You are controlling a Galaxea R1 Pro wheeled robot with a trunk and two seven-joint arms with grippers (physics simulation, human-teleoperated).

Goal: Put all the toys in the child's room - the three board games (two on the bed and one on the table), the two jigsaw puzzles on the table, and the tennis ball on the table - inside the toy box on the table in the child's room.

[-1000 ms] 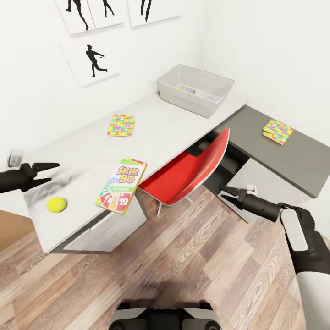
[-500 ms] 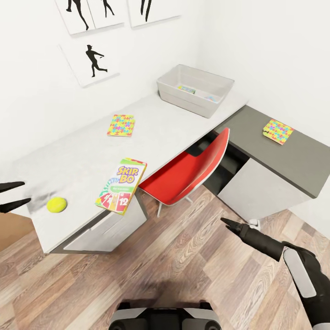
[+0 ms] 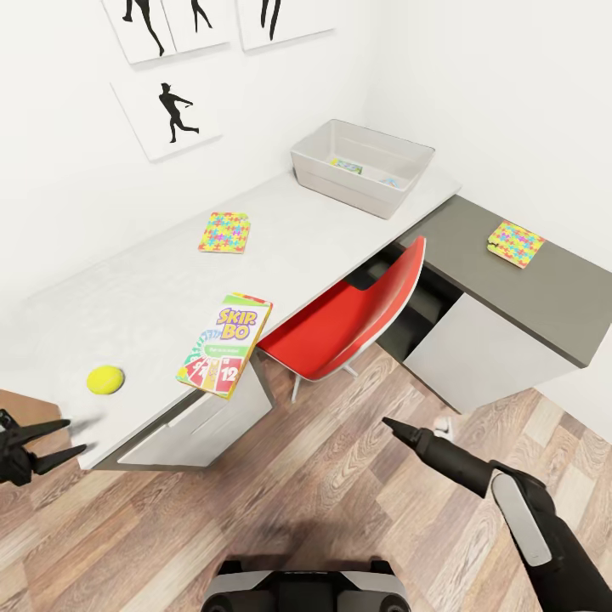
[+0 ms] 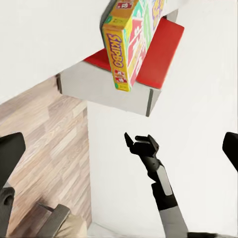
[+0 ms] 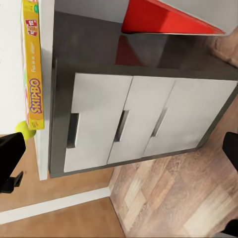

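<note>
Left gripper [image 3: 53, 440] sits low at the near left, its two fingers spread apart, empty. Right arm [image 3: 518, 510] reaches forward from the near right, forearm angled up-left. Right gripper [image 3: 393, 424] appears as a tapered tip; finger spacing cannot be determined.

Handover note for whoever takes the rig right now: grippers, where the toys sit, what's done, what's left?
Left gripper: open, empty, low off the table's near end.
Right gripper: empty, over the floor in front of the red chair; open or shut unclear.
On the table: tennis ball, SKIP-BO box overhanging the front edge, one jigsaw puzzle.
Second puzzle lies on the dark cabinet.
Toy box already holds some flat items, too small to identify.
Left: ball, SKIP-BO, both puzzles.
</note>
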